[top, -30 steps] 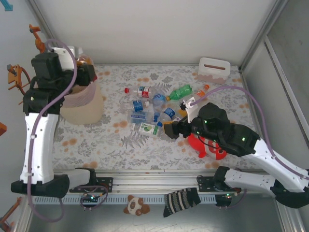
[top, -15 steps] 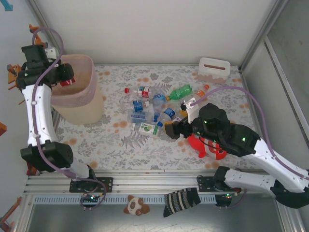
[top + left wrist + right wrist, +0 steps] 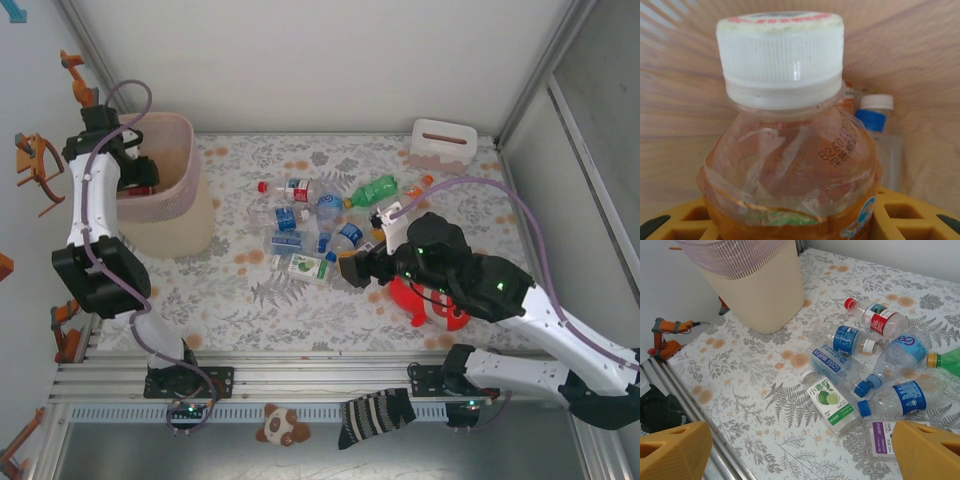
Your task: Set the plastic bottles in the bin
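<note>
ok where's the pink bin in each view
Top external: bin at the table's upper left.
Left wrist: bin's ribbed inner wall behind the white-capped bottle.
Right wrist: bin at top left.
Shared landmark: lime-label bottle, in the top external and right wrist views.

My yellow left fingers (image 3: 912, 215) flank a clear bottle (image 3: 790, 165) with a white cap (image 3: 780, 55) and orange label (image 3: 850, 226), against the pink bin (image 3: 685, 100). Ahead of my yellow right pincer (image 3: 799, 452): bottles (image 3: 847, 339) labelled blue, red, green and purple, on a white cloth (image 3: 755, 365) of grey ferns and orange blots.
</note>
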